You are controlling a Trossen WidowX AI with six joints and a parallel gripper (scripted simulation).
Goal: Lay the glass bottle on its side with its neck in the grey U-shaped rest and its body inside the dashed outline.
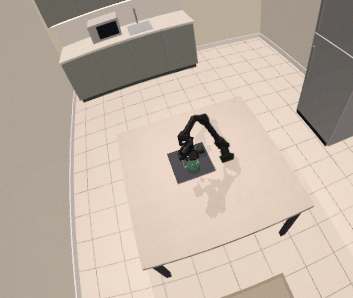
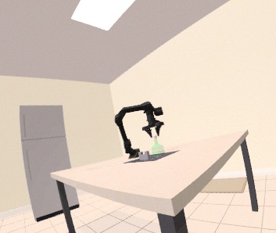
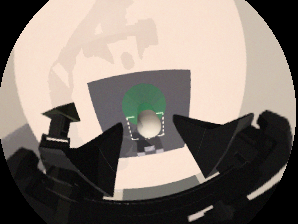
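The green glass bottle (image 1: 193, 166) (image 2: 158, 148) (image 3: 142, 94) stands upright on the dark mat (image 1: 178, 176) (image 2: 171, 153) (image 3: 106, 95), its pale top pointing up at the wrist camera. My gripper (image 2: 154, 136) (image 3: 148, 121) is open and points down, its fingertips at about the height of the bottle's top, one on each side, with gaps in the wrist view. The grey U-shaped rest (image 2: 143, 156) (image 3: 149, 150) is on the mat beside the bottle. The dashed outline (image 3: 128, 118) lies between the bottle's base and the rest, partly hidden by the bottle's neck and top.
The mat lies on the pale table (image 1: 163, 220) (image 2: 112, 177). The arm's base (image 1: 227, 156) (image 2: 133, 155) stands on the table beside the mat. A counter (image 1: 133, 60) and a fridge (image 1: 335, 85) (image 2: 43, 156) stand away from the table.
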